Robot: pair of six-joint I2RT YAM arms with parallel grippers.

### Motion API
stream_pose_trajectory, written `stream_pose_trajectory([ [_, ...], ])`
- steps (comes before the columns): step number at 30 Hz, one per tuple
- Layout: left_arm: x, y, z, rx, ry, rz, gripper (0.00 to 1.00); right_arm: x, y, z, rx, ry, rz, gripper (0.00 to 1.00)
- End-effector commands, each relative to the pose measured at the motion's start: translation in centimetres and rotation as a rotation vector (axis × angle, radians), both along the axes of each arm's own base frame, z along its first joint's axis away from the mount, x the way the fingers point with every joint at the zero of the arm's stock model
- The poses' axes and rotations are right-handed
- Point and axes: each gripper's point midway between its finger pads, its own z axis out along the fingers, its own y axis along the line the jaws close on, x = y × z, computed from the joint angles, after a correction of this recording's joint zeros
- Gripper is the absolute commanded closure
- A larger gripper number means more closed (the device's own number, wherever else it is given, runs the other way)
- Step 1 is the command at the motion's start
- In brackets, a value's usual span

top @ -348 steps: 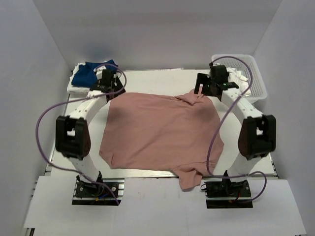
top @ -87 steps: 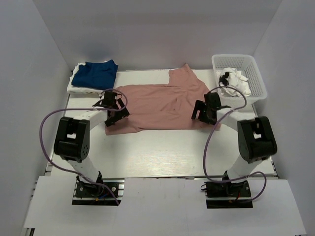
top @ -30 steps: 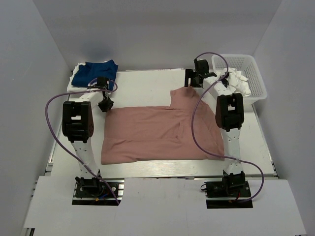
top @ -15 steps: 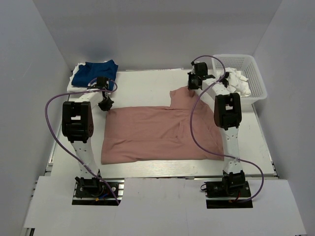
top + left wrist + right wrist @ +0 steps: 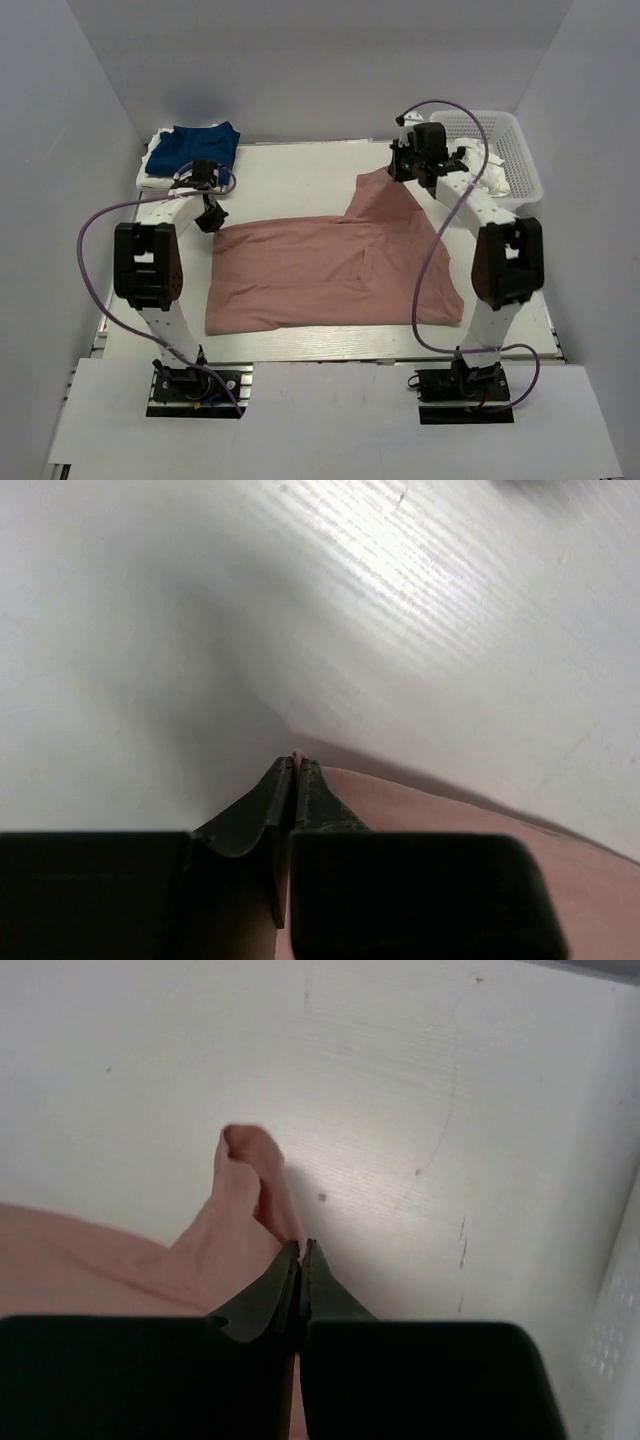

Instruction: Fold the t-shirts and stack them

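The dusty-pink t-shirt lies folded across the middle of the table. My left gripper is shut on its far left corner; in the left wrist view a sliver of pink cloth shows between the fingertips of the left gripper. My right gripper is shut on the shirt's far right sleeve, which rises off the table towards it. The right wrist view shows the right gripper pinching the bunched sleeve. A navy t-shirt lies folded on a white t-shirt at the far left corner.
A white plastic basket holding white cloth stands at the far right, close beside the right arm; its wall shows as the basket at the right wrist view's right edge. White walls enclose the table on three sides.
The right gripper has shut on the sleeve and drawn it slightly up and right, its arm swinging outward. The left gripper has closed on the shirt's far left corner.
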Motion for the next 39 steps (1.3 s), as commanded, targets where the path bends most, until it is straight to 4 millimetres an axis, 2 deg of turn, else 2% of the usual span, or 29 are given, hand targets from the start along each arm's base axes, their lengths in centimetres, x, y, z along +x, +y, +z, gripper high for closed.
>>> stream_pose_trajectory([
  [1,-1.6,0.8,3.6,0.038,-0.067,0.020,1.00,-3.1,-0.7,2.1,-0.048,-0.098,0.051,1.00],
  [2,-2.3,0.8,4.0,0.037,-0.082,0.020,1.00,-3.8,-0.9,3.9,-0.038,-0.140,0.048,1.00],
  [3,-2.5,0.8,4.2,0.036,-0.099,0.020,1.00,-4.5,-0.9,4.0,-0.038,-0.146,0.063,1.00],
  [4,-2.7,0.7,4.5,0.026,-0.111,0.015,1.00,-6.1,-1.2,3.4,-0.040,-0.129,0.065,1.00],
  [5,-2.7,0.7,5.5,0.023,-0.152,0.016,1.00,-7.0,-1.3,4.5,-0.037,-0.147,0.065,1.00],
  [6,-3.4,0.5,5.2,0.016,-0.149,0.012,1.00,-7.8,-1.6,4.0,-0.036,-0.130,0.059,1.00],
  [7,-3.6,0.4,5.3,0.007,-0.161,0.007,1.00,-9.3,-1.7,5.2,-0.023,-0.153,0.055,1.00],
  [8,-3.8,0.4,5.6,0.006,-0.179,0.007,1.00,-9.9,-1.9,5.4,-0.019,-0.150,0.047,1.00],
  [9,-4.2,0.2,5.4,-0.005,-0.188,0.001,1.00,-10.8,-2.2,4.6,-0.024,-0.134,0.041,1.00],
  [10,-4.3,0.0,6.5,-0.015,-0.226,-0.013,1.00,-11.8,-2.4,5.7,-0.017,-0.158,0.035,1.00],
  [11,-4.5,0.0,6.8,-0.015,-0.243,-0.013,1.00,-13.1,-2.9,5.1,-0.015,-0.144,0.016,1.00],
  [12,-4.9,-0.4,6.4,-0.030,-0.253,-0.036,1.00,-13.7,-3.2,5.2,0.002,-0.135,-0.012,1.00],
  [13,-5.0,-0.6,6.6,-0.043,-0.269,-0.044,1.00,-14.5,-3.5,6.2,0.022,-0.158,-0.025,1.00],
  [14,-5.5,-0.8,6.9,-0.054,-0.290,-0.051,1.00,-15.9,-3.4,5.8,0.046,-0.148,-0.023,1.00],
  [15,-5.6,-1.2,7.1,-0.074,-0.303,-0.065,1.00,-16.6,-3.5,6.8,0.064,-0.174,-0.022,1.00],
  [17,-6.3,-1.2,6.9,-0.080,-0.310,-0.058,1.00,-18.3,-4.4,6.4,0.061,-0.149,-0.062,1.00],
  [18,-6.6,-0.9,7.5,-0.072,-0.332,-0.038,1.00,-19.1,-4.7,7.0,0.069,-0.164,-0.064,1.00],
  [19,-7.1,-0.7,7.3,-0.069,-0.327,-0.017,1.00,-19.7,-6.0,6.1,0.044,-0.137,-0.129,1.00],
  [20,-8.0,-0.5,6.7,-0.077,-0.313,0.019,1.00,-20.2,-6.2,5.8,0.041,-0.133,-0.134,1.00],
  [21,-8.2,-0.4,6.8,-0.078,-0.323,0.036,1.00,-21.0,-6.2,6.4,0.065,-0.148,-0.137,1.00],
  [22,-8.7,-0.2,7.3,-0.076,-0.340,0.056,1.00,-21.8,-6.1,5.5,0.068,-0.116,-0.126,1.00],
  [27,-10.8,-0.1,7.2,-0.112,-0.375,0.126,1.00,-25.1,-5.9,2.3,0.103,-0.016,-0.102,1.00],
  [28,-11.3,-0.1,6.9,-0.117,-0.369,0.135,1.00,-26.1,-6.1,1.3,0.097,0.017,-0.110,1.00],
  [33,-14.9,0.0,3.4,-0.142,-0.286,0.219,1.00,-28.6,-6.7,-1.7,0.137,0.112,-0.176,0.99],
  [35,-16.1,0.1,2.3,-0.137,-0.235,0.230,0.90,-30.2,-6.7,-3.2,0.192,0.188,-0.231,0.84],
  [36,-16.8,0.1,1.7,-0.138,-0.210,0.242,0.82,-31.4,-6.9,-4.0,0.194,0.234,-0.248,0.74],
  [37,-17.3,0.1,1.4,-0.143,-0.193,0.259,0.70,-32.1,-6.9,-4.8,0.241,0.281,-0.310,0.70],
  [38,-18.6,0.1,0.6,-0.137,-0.139,0.273,0.61,-32.6,-6.9,-5.0,0.258,0.294,-0.331,0.63],
  [39,-19.2,0.1,0.3,-0.133,-0.115,0.274,0.55,-33.0,-7.0,-5.4,0.276,0.320,-0.360,0.51],
])
